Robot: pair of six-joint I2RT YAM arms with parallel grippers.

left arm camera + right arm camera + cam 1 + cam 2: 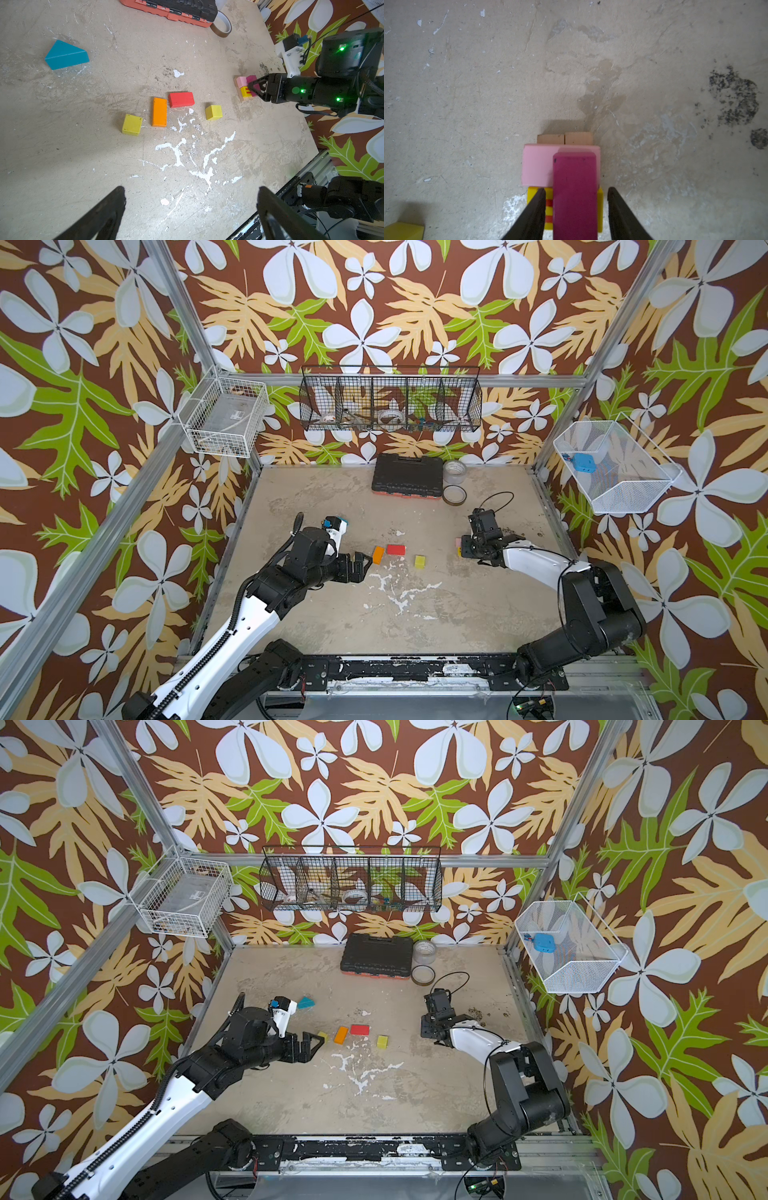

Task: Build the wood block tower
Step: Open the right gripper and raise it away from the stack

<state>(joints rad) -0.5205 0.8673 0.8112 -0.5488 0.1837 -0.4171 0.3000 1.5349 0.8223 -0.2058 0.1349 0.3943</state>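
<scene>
1. Right gripper [576, 188]: jaws part-open and straddling the magenta brick, with a gap showing on each side. It appears to hold nothing.
2. Magenta brick [575, 187]: topmost piece, resting across the two bricks beneath it.
3. Pink brick [537, 164] and striped yellow brick [600, 209]: second layer, side by side and touching.
4. Planks [564, 138]: two plain pieces side by side form the lowest layer. Their ends show just beyond the pink brick.
5. Tower [245, 89]: the five pieces above in three layers. It stands near the right edge of the surface [62, 166], about midway between the near and far edges.
6. Left gripper [191, 190]: jaws wide and empty, over bare surface left of the middle and facing the loose pieces.
7. Loose pieces, middle of the surface: orange brick [160, 112] and red brick [181, 99] lie flat, just beside each other. The yellow cubes [132, 124] [213, 112] sit one on either side of that pair.
8. Teal wedge [66, 55]: lies alone, well apart from the rest, toward the left edge.
9. Not for stacking: tool case [407, 479] and tape rolls [454, 494], at the far edge.
10. Progress, as judged: about half done, with five pieces stacked and five left on the surface. The wedge, with its sloped faces, looks fit only for the peak, so it probably goes last.
</scene>
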